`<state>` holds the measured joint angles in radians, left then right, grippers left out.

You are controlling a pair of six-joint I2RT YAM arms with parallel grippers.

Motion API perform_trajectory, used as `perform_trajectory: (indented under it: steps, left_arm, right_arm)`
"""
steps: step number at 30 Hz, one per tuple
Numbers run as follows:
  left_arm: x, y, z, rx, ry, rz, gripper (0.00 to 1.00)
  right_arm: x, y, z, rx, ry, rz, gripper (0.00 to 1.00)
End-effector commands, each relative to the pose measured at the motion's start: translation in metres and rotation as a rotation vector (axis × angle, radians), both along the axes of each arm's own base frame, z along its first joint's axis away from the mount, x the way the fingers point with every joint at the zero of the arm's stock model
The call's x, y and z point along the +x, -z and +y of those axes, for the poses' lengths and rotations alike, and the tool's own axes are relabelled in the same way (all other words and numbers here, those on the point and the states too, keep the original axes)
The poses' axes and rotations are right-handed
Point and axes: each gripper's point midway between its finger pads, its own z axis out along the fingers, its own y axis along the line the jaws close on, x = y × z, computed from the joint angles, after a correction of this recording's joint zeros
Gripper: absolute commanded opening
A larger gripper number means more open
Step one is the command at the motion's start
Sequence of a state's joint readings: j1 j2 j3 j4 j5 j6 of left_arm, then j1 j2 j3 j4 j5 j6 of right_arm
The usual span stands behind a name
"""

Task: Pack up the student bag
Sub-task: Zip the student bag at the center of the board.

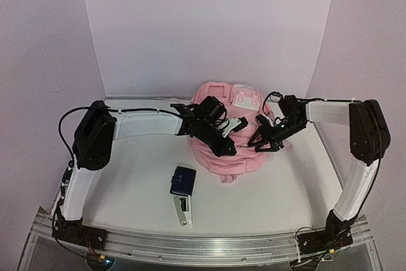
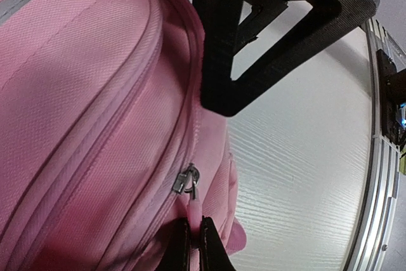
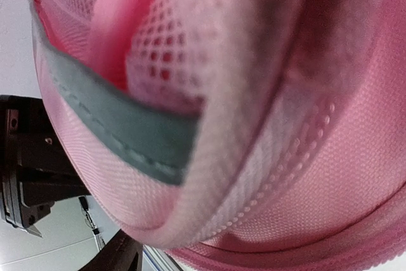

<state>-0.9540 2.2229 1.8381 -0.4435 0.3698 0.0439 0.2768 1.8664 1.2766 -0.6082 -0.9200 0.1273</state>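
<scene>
The student bag [image 1: 225, 128] is a large pink backpack lying in the middle of the table. My left gripper [image 1: 229, 149] is at its front and is shut on the pink zip pull [image 2: 193, 211]. That pull hangs from a metal slider [image 2: 184, 179], and the left fingertips [image 2: 182, 245] pinch it from both sides. My right gripper [image 1: 263, 141] is at the bag's right side. In the right wrist view a bunched fold of the student bag [image 3: 266, 157], with a zip line and a grey trim [image 3: 120, 138], fills the jaw space. Only one finger [image 3: 120, 255] shows there.
A dark blue box [image 1: 183, 181] and a white stapler-like item [image 1: 183, 211] lie in front of the bag. The aluminium rail [image 1: 203, 242] marks the near edge. White walls stand behind. The right arm's black gripper frame [image 2: 266, 36] hangs close above the left wrist camera.
</scene>
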Motion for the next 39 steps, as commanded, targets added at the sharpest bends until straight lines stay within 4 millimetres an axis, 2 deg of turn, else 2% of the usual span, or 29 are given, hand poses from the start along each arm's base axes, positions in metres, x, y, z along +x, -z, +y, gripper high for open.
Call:
perform_trajectory:
  steps: [1,8,13,16,20,25,27,29,32,35,39]
  left_arm:
    - [-0.009,-0.030,-0.041,-0.123,0.036,-0.003,0.00]
    - [-0.008,-0.021,-0.050,-0.130,0.011,0.021,0.00]
    - [-0.011,-0.024,-0.055,-0.153,0.007,0.027,0.01]
    - [-0.015,-0.025,-0.061,-0.156,0.019,0.032,0.11]
    - [-0.024,-0.023,-0.063,-0.149,0.053,0.043,0.34]
    - [-0.032,-0.034,-0.056,-0.165,0.077,0.033,0.44]
    - [-0.035,-0.039,-0.048,-0.172,0.072,0.023,0.50]
    - [-0.035,-0.051,-0.040,-0.185,0.049,0.002,0.53]
    - [-0.031,-0.059,-0.024,-0.185,-0.011,-0.013,0.56]
    - [-0.019,-0.068,-0.005,-0.205,-0.105,-0.007,0.58]
    - [0.013,-0.087,0.031,-0.271,-0.289,-0.004,0.61]
  right_arm:
    - [0.005,-0.027,0.022,0.088,-0.060,-0.094,0.56]
    - [0.002,-0.046,0.015,0.073,-0.046,-0.162,0.55]
    - [0.001,-0.047,0.001,0.036,-0.015,-0.190,0.56]
    - [-0.001,-0.041,-0.005,0.010,-0.007,-0.193,0.57]
    - [-0.005,-0.036,-0.010,-0.022,-0.015,-0.213,0.58]
    - [-0.010,-0.034,-0.012,-0.050,-0.025,-0.239,0.57]
    - [-0.012,-0.034,-0.009,-0.070,-0.040,-0.261,0.57]
    - [-0.013,-0.035,-0.006,-0.097,-0.052,-0.296,0.56]
    - [-0.015,-0.037,-0.003,-0.158,-0.070,-0.364,0.55]
    - [-0.013,-0.036,-0.004,-0.232,-0.065,-0.426,0.52]
    - [-0.011,-0.028,-0.006,-0.295,-0.058,-0.471,0.50]
